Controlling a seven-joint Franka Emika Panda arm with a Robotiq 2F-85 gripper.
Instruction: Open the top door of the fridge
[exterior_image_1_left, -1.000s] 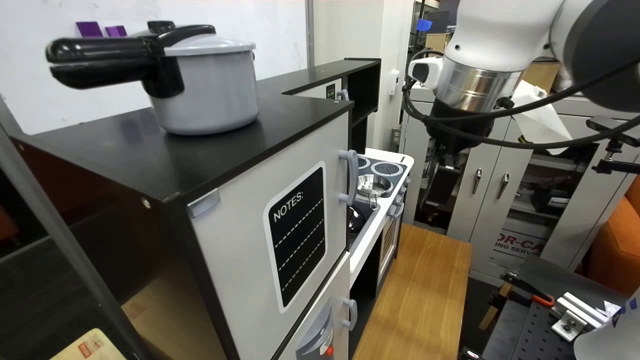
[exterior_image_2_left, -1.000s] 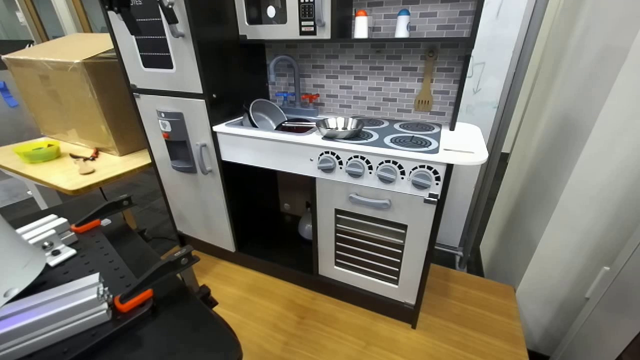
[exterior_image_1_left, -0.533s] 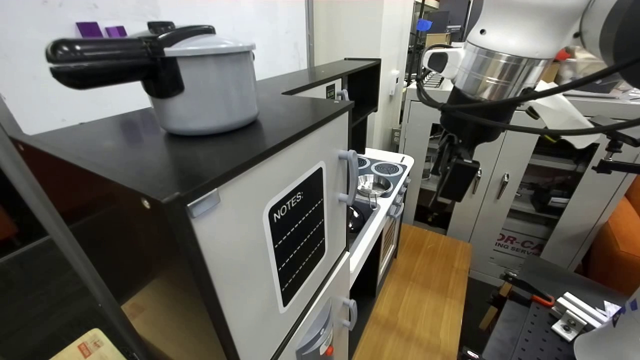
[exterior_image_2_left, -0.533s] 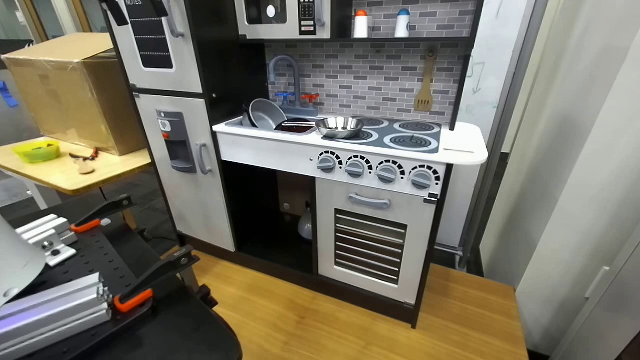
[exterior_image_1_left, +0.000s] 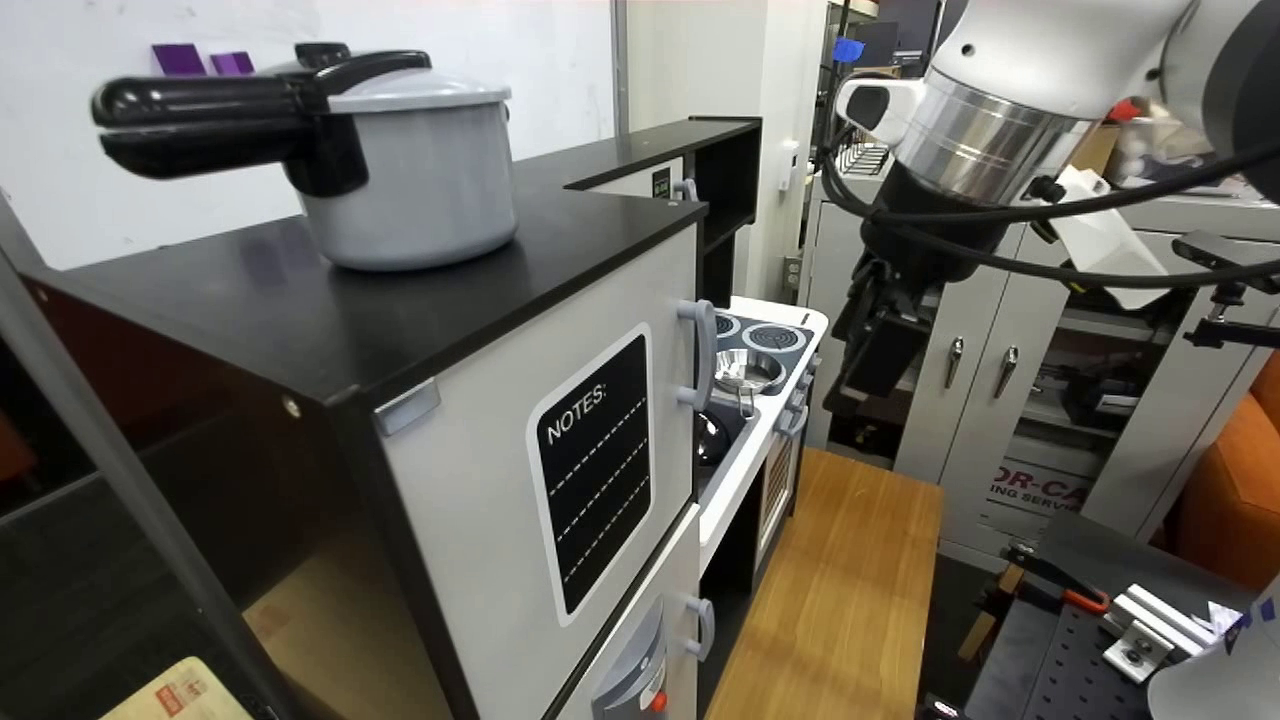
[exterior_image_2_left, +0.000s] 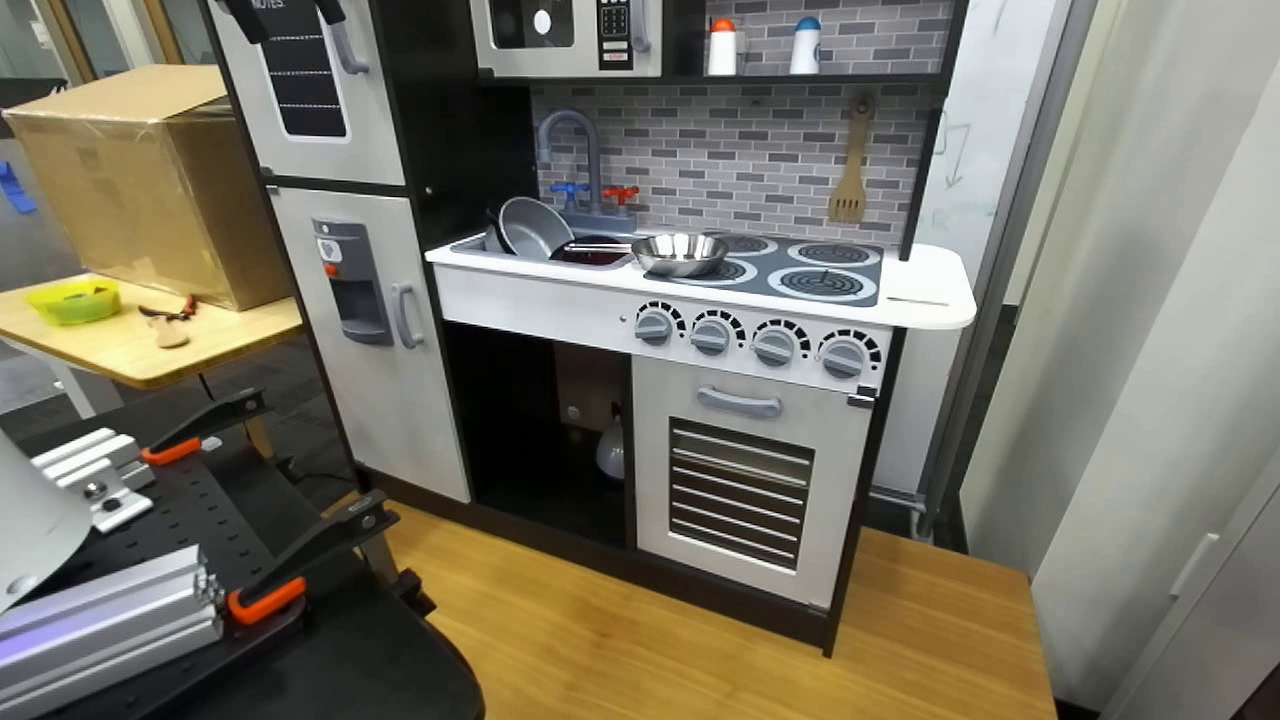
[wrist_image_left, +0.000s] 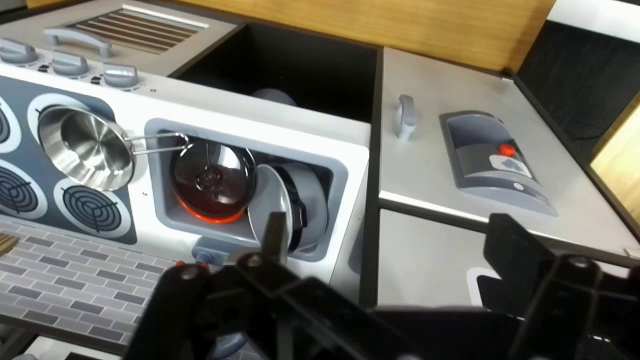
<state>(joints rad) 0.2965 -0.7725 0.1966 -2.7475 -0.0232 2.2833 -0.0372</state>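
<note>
We judge this the approach, gripper (wrist_image_left: 387, 237) wide, and must next straddle the top door's (exterior_image_1_left: 590, 470) handle (exterior_image_1_left: 709, 355), mid-frame in an exterior view.

My gripper (wrist_image_left: 387, 232): before the top door (exterior_image_1_left: 560, 460), apart. Top door: above the lower door (exterior_image_2_left: 380, 380). Pressure cooker (exterior_image_1_left: 430, 190): on the fridge (exterior_image_1_left: 270, 310). Frying pan (exterior_image_2_left: 680, 256): on the stovetop (exterior_image_2_left: 773, 262), handle (exterior_image_2_left: 600, 248) over the sink (wrist_image_left: 235, 232). Cardboard box (exterior_image_2_left: 150, 190): on a side table (exterior_image_2_left: 110, 350).
</note>
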